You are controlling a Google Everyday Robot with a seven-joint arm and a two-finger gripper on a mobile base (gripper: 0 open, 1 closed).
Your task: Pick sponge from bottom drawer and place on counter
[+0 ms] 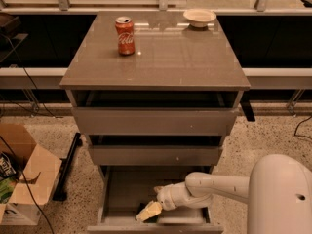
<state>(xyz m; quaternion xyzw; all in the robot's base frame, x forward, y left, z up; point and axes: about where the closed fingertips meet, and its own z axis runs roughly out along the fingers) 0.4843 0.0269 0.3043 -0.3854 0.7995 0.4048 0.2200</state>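
Note:
The bottom drawer (124, 191) is pulled out, showing its flat grey floor. My gripper (149, 211) reaches down into it from the right on a white arm and sits low over the front part of the floor. A small dark patch just under and beside the gripper tip looks like the sponge (152, 220); most of it is hidden by the gripper. I cannot tell whether the gripper touches it. The glossy grey-brown counter (165, 57) tops the cabinet above.
A red soda can (125, 35) and a pale bowl (200, 17) stand at the back of the counter. The two upper drawers (156, 121) stand slightly open. A cardboard box (22, 179) and a black bar (68, 167) lie on the floor at left. My white body (280, 196) fills the lower right.

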